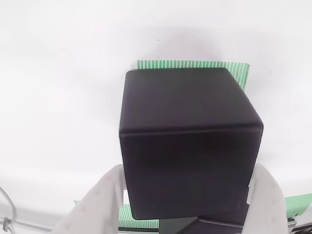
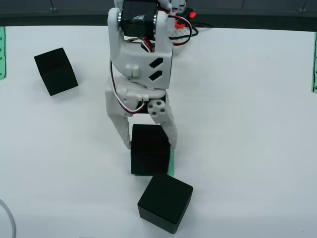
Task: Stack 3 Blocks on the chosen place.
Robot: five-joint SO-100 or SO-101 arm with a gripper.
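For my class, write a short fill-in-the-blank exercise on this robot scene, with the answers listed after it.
1. The table holds ___ black blocks in the view from above.
2. The gripper has its fingers on either side of one ___.
3. The marker under the held block is ___ and white striped.

Answers: three; block; green

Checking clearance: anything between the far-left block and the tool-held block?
Bare white table between the left block and the held block, in the view from above.
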